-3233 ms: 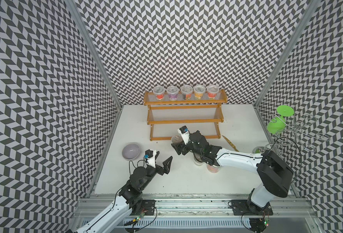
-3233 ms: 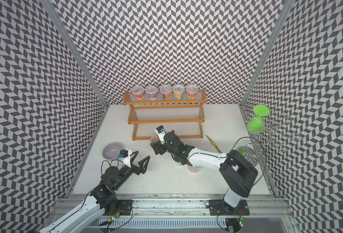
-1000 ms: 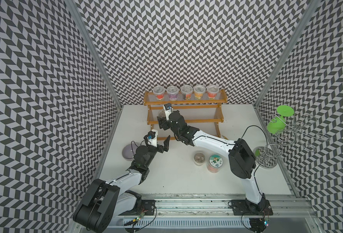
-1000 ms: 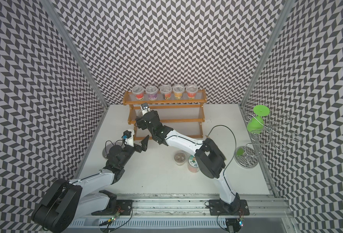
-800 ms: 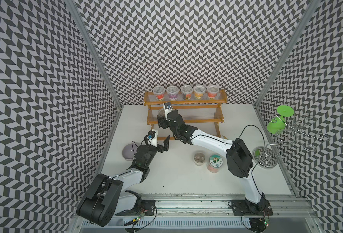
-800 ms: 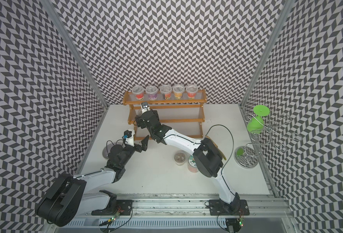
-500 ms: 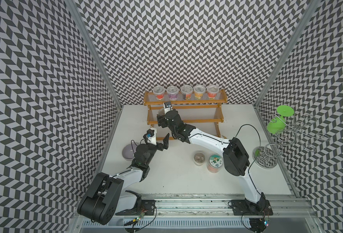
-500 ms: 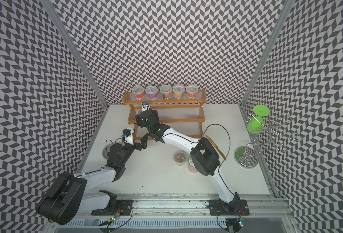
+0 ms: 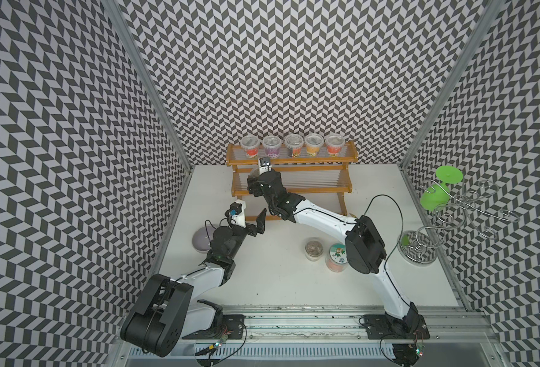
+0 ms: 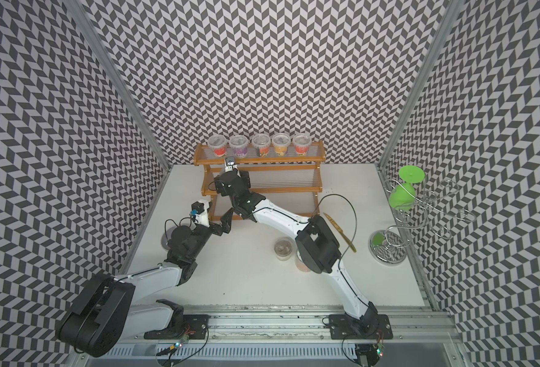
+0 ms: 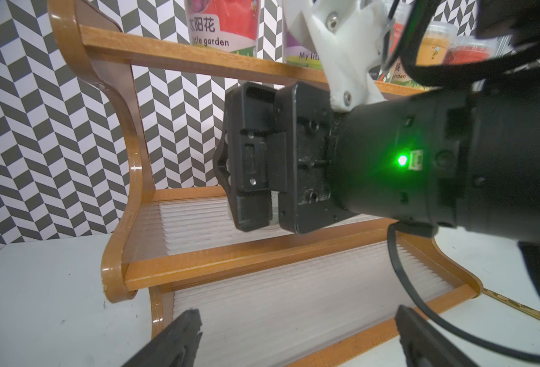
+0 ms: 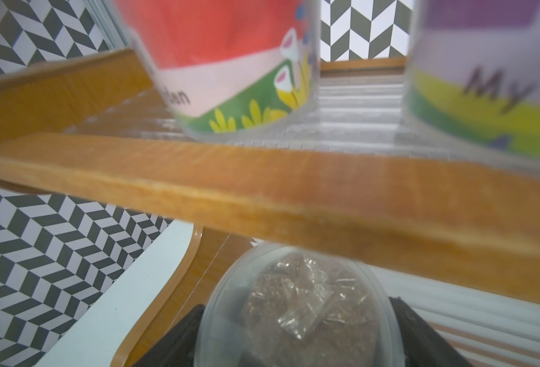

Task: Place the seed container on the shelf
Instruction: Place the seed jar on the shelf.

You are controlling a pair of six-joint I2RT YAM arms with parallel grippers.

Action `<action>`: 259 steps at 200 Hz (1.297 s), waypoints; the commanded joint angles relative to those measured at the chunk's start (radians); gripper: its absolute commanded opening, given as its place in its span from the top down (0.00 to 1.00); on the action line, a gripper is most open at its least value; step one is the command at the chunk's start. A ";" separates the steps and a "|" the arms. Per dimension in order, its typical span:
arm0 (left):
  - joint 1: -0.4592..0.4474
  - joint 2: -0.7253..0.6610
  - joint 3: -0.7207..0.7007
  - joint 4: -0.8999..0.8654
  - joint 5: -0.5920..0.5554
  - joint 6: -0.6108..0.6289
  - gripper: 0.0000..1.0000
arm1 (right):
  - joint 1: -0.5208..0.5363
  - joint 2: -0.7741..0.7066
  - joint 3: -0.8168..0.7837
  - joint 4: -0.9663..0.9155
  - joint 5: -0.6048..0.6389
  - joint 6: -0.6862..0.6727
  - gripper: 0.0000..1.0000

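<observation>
**Seed container held at the middle tier of the shelf**

The seed container (image 12: 297, 302), a clear lidded cup with brown contents, sits between the two black fingers (image 12: 173, 340) of the right tool (image 12: 297, 336), which pinches it from both sides. It is at the left end of the middle tier of the shelf (image 9: 291, 161), just under the front rail of the top tier. Whether its base touches the ribbed tier cannot be told. Five labelled cups (image 9: 293, 145) stand in a row on the top tier, and the red and purple ones are nearest the held container. The left tool (image 11: 297, 330) hovers in front of the lowest tier, below the right arm's wrist, its fingers spread wide and holding nothing. On the worktop (image 9: 262, 279), well apart from the shelf, two more lidded containers (image 9: 313, 249) stand side by side. A grey bowl (image 9: 198, 243) lies beside the left arm, partly hidden by it. A wire stand (image 9: 421, 244) carrying a green cup (image 9: 434, 195) stands at the right edge
</observation>
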 commanded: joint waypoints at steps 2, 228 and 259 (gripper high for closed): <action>0.005 -0.022 0.011 -0.010 0.022 0.001 0.00 | -0.004 0.035 0.043 0.027 0.032 0.021 0.13; 0.005 -0.029 0.017 -0.039 0.017 0.021 0.00 | -0.016 0.084 0.116 -0.029 0.025 0.060 0.11; 0.006 -0.031 0.017 -0.041 0.017 0.019 0.00 | -0.015 0.060 0.100 -0.026 0.009 0.059 0.11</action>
